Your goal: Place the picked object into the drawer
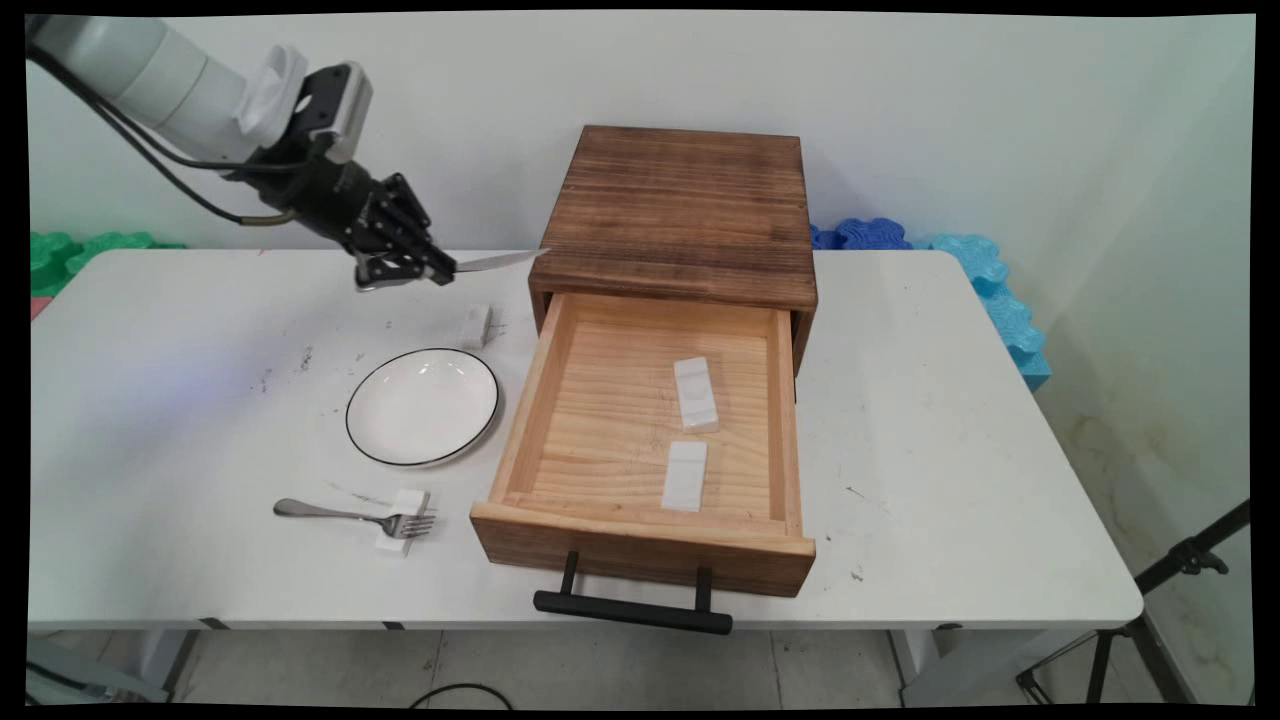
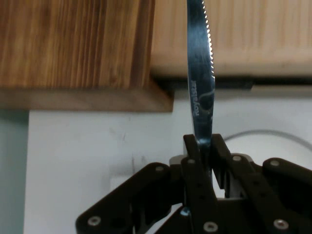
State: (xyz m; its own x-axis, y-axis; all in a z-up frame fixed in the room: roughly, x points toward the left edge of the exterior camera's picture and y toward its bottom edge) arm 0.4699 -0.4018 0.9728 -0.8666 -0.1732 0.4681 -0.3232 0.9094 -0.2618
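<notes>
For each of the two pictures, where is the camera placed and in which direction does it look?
Main view: above the table's near side, looking across it to the wall; arm and gripper enter upper left.
Hand view: on the hand, looking along the fingers toward the drawer box.
Both show the knife clamped in the gripper, and the plate.

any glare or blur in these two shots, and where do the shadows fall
Main view: sharp and evenly lit, a soft sheen on the plate, a faint shadow under the drawer front. Hand view: the knife blade reflects light in streaks, its lettering smeared; the gripper linkage close to the lens looks soft; a dark shadow lies under the cabinet edge.
</notes>
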